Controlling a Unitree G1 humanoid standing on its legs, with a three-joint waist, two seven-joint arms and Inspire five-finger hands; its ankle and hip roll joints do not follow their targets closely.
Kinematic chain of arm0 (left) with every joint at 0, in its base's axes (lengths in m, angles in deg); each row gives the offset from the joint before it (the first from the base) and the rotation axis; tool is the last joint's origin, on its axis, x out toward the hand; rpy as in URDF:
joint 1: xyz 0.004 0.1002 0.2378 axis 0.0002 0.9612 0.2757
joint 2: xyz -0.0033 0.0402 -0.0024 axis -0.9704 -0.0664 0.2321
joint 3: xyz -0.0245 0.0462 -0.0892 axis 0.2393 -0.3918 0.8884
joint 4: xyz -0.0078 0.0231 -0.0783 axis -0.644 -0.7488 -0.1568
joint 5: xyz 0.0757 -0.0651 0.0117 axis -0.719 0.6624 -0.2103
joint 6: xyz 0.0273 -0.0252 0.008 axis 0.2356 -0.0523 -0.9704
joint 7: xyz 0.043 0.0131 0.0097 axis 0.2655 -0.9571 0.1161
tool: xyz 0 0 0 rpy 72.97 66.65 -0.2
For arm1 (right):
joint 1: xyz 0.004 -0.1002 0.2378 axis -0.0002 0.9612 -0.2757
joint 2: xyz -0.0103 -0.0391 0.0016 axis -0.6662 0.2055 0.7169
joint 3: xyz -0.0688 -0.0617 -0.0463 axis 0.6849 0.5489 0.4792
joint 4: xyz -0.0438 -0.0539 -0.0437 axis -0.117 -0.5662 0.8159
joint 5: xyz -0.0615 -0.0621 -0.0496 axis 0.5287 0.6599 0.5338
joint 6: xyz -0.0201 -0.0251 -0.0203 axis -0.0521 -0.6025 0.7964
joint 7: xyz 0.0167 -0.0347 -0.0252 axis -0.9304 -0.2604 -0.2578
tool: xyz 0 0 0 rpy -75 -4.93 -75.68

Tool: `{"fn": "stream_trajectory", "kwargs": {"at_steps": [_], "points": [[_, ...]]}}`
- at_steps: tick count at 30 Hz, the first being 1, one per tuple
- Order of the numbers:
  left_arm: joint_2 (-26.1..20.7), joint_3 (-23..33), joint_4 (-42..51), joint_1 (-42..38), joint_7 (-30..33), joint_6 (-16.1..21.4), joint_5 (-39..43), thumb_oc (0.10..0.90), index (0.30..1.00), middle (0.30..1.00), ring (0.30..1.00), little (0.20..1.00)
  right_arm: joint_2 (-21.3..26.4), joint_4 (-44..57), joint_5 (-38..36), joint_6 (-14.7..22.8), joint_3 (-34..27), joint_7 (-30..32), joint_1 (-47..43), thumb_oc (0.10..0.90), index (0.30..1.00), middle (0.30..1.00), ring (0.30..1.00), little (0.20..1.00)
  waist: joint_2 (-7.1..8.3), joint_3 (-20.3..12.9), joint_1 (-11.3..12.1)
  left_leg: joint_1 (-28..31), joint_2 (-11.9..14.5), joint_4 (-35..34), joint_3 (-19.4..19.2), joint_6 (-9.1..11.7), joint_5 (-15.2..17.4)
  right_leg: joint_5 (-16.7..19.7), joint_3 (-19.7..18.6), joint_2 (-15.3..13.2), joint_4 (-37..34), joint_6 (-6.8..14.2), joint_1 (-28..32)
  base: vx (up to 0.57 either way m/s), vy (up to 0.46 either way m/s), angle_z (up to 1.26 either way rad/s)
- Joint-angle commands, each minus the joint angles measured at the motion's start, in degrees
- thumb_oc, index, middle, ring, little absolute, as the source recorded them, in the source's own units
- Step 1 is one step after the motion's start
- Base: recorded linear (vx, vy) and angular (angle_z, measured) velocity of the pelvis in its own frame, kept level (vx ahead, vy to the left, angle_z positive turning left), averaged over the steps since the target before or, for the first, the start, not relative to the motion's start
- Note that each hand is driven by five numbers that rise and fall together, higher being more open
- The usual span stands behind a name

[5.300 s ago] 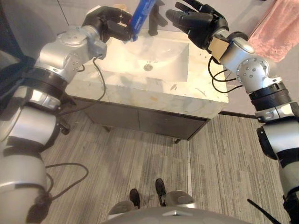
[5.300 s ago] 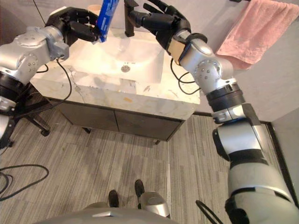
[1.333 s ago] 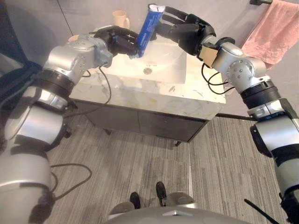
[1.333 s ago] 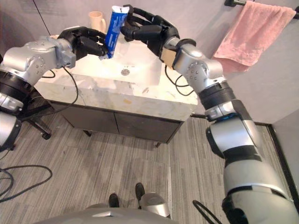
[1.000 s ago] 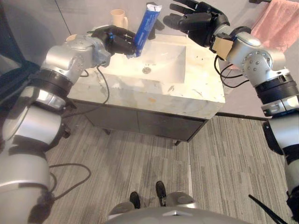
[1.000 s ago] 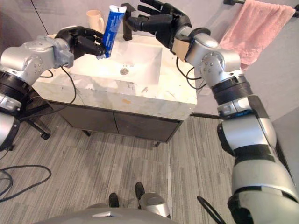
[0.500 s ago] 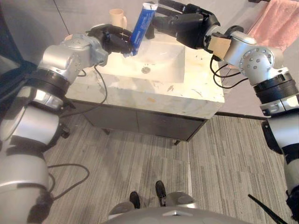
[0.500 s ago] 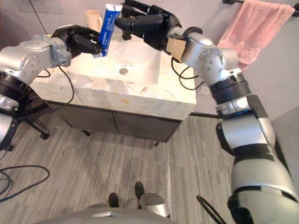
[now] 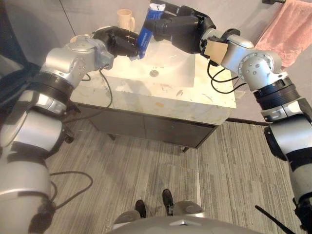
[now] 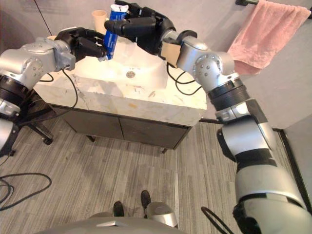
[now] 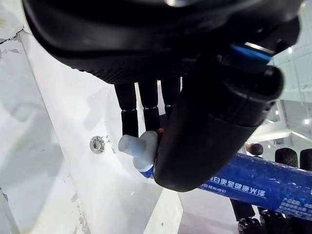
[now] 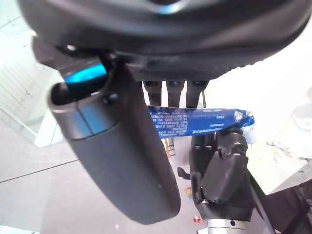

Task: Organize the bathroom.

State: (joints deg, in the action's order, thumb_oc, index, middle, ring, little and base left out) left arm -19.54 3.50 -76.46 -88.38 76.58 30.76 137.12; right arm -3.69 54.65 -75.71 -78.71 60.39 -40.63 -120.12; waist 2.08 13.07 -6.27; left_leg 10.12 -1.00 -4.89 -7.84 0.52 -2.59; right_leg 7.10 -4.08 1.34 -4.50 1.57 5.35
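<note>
A blue toothpaste tube point(image 9: 144, 35) stands tilted above the white sink basin point(image 9: 168, 66), white cap point(image 11: 133, 145) down. My left hand point(image 9: 118, 42) is shut on its cap end; the left wrist view shows the tube point(image 11: 265, 184) running out past the thumb. My right hand point(image 10: 142, 27) reaches in from the right. Its nearly straight fingers lie across the tube's upper half. In the right wrist view the tube point(image 12: 195, 120) passes between that hand's thumb and fingers. Whether they press on it is hidden.
A beige cup point(image 9: 125, 19) stands at the counter's back left. The marble vanity top point(image 9: 204, 97) sits on a dark cabinet point(image 9: 151, 127). A pink towel point(image 10: 263, 34) hangs on the wall to the right. Grey plank floor lies in front.
My right hand has come in from the right and now covers the tube's upper half. The left hand keeps its hold on the cap end and has barely moved.
</note>
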Motion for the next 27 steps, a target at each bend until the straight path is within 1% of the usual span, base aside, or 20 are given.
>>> {"fn": "stream_trajectory", "kwargs": {"at_steps": [1, 4, 13, 20, 21, 24, 27], "points": [[0.3, -2.3, -5.3, -9.5, 0.9, 7.6, 2.2, 0.400, 0.300, 0.300, 0.300, 0.300, -1.3, -3.1, -2.5, 7.9, -0.9, -1.1, -4.2, 0.400, 0.300, 0.300, 0.300, 0.300, -0.64, -13.7, 1.5, -0.5, 1.0, -0.1, 1.4, -0.1, 2.9, -5.5, 5.8, -0.3, -0.5, 4.5, 2.2, 0.00, 0.000, 0.00], [0.2, -2.4, -5.4, -9.7, 1.1, 7.4, 2.7, 0.400, 0.300, 0.300, 0.300, 0.300, -1.5, -3.3, -2.6, 8.3, -0.7, -2.0, -4.2, 0.400, 0.300, 0.300, 0.300, 0.300, -0.60, -13.7, 1.6, -0.5, 1.0, -0.1, 1.4, -0.1, 2.9, -5.5, 5.9, -0.3, -0.5, 4.5, 2.3, 0.00, 0.000, 0.00], [-0.3, -2.2, -5.2, -9.5, 0.4, 6.9, 2.7, 0.400, 0.300, 0.300, 0.300, 0.300, -1.2, -1.7, -3.5, 7.7, -1.0, -1.0, -3.6, 0.400, 0.300, 0.300, 0.300, 0.300, -0.70, -13.6, 1.6, -0.2, 1.0, -0.1, 1.6, -0.1, 3.0, -5.6, 5.7, -0.3, -0.5, 4.5, 2.6, 0.00, 0.000, 0.00], [0.3, -1.8, -5.0, -8.8, 0.6, 6.9, 2.2, 0.400, 0.300, 0.300, 0.300, 0.300, -1.7, -1.5, -2.4, 8.2, -1.2, -0.3, -3.1, 0.400, 0.300, 0.300, 0.300, 0.300, -0.72, -13.5, 1.6, 0.1, 0.9, -0.1, 1.8, -0.2, 3.0, -5.7, 5.6, -0.3, -0.5, 4.4, 3.0, 0.00, 0.000, 0.00], [0.3, -1.8, -4.9, -8.7, 1.0, 6.8, 2.3, 0.800, 0.900, 0.900, 0.900, 0.900, -1.4, -1.6, -1.9, 8.3, -1.3, -0.5, -3.0, 0.400, 0.300, 0.300, 0.300, 0.300, -0.69, -13.5, 1.6, 0.0, 0.9, -0.1, 1.8, -0.3, 3.0, -5.7, 5.6, -0.3, -0.5, 4.4, 3.0, 0.00, 0.000, 0.00], [0.4, -1.7, -5.0, -8.6, 0.7, 7.2, 2.7, 0.800, 0.900, 0.900, 0.900, 0.900, -1.2, -2.2, -1.7, 8.8, -1.1, -0.7, -3.2, 0.400, 0.300, 0.300, 0.300, 0.300, -0.61, -13.5, 1.6, 0.0, 0.9, -0.1, 1.7, -0.2, 2.7, -5.4, 5.6, -0.2, -0.5, 4.4, 3.0, 0.01, -0.001, 0.00], [0.3, -1.4, -4.6, -8.7, 1.4, 8.6, 4.5, 0.800, 0.900, 0.900, 0.900, 0.900, -0.3, -2.7, -1.7, 9.1, -1.5, -0.9, -3.2, 0.400, 0.300, 0.300, 0.300, 0.300, -0.67, -13.6, 1.4, 0.3, 1.1, -0.1, 1.2, -0.1, 2.9, -5.8, 5.5, -0.1, -0.5, 4.4, 3.2, 0.01, -0.002, 0.00]]}}
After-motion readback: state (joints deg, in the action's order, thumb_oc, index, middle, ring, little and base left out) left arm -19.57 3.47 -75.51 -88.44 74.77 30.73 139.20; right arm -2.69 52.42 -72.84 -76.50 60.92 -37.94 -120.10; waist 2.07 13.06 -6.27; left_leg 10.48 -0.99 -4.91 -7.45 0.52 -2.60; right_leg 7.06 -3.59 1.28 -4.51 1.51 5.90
